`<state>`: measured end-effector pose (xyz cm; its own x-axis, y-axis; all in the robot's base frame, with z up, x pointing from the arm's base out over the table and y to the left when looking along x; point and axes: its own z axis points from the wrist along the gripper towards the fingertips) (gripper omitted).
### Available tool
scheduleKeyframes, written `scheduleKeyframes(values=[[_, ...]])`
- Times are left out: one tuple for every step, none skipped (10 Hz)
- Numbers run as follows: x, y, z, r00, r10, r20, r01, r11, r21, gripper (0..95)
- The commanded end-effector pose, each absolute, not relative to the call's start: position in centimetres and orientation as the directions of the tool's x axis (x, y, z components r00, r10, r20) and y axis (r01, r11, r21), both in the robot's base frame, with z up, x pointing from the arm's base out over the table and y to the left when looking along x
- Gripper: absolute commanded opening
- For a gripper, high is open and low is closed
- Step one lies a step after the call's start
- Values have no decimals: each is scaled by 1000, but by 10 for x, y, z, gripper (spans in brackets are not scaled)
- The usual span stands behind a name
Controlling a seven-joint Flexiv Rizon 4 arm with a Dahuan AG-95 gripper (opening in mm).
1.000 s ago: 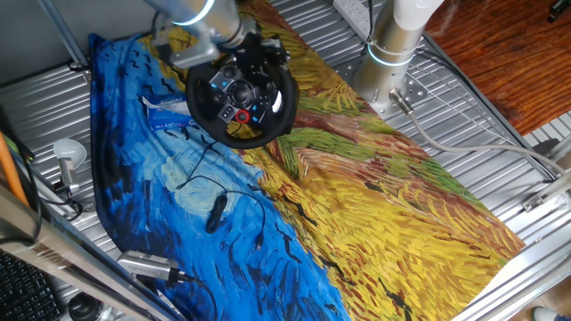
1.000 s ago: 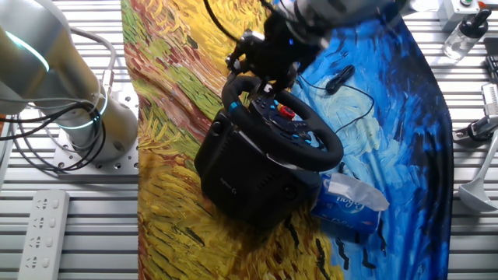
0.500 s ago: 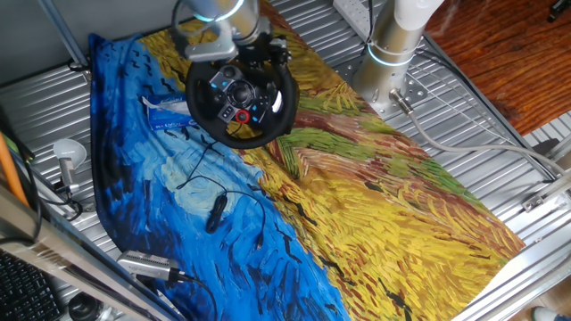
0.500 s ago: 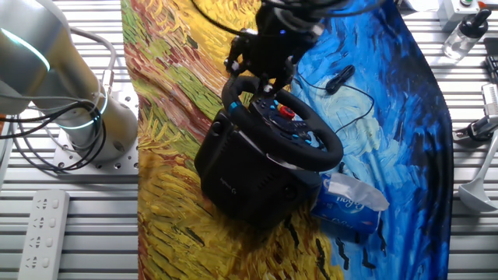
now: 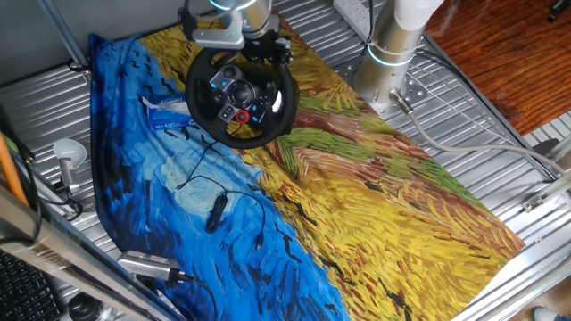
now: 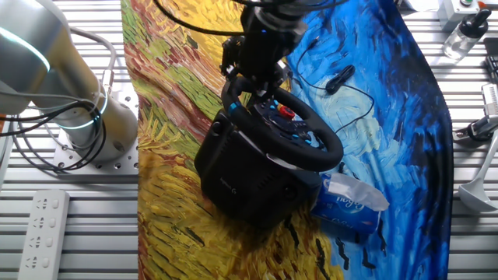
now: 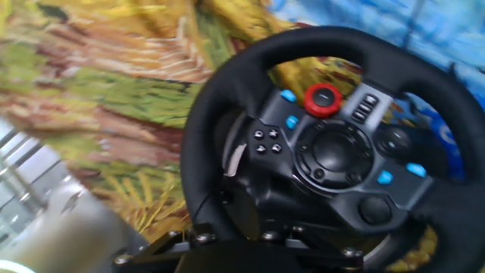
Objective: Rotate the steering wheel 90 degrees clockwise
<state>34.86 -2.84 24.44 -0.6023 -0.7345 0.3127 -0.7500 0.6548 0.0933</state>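
Metal slats of the table (image 5: 500, 152) carry a large painted cloth (image 5: 375, 205), blue on one half and yellow with green and brown on the other. On this cloth, near its far end in one fixed view, we see the steering wheel (image 5: 241, 96), a black racing wheel with a thick round rim, a hub with small buttons, a red knob and bluish accents, tilted on its black box base (image 6: 249, 175). At the rim's upper edge sits the black two-finger gripper (image 6: 250, 80); we cannot tell if its fingers pinch the rim. Just beside the base lies a blue tissue pack (image 6: 350, 204). Nearer on the blue half lies a small black device with a thin cable (image 5: 216, 212).
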Motion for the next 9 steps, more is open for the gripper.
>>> scheduleKeyframes(values=[[349,-21,250,-644,-691,327,-715,696,63,380],[350,-25,248,-650,-699,298,-726,687,28,190],[352,-27,246,-655,-699,287,-727,686,12,190],[355,-30,243,-662,-693,284,-723,690,-1,190],[360,-34,239,-658,-701,275,-730,683,-6,190],[365,-36,236,-641,-720,266,-748,663,-6,190],[373,-33,234,-619,-739,266,-768,641,-6,190],[378,-33,232,-600,-753,269,-783,622,-3,190],[383,-34,228,-583,-767,267,-795,606,4,190]])
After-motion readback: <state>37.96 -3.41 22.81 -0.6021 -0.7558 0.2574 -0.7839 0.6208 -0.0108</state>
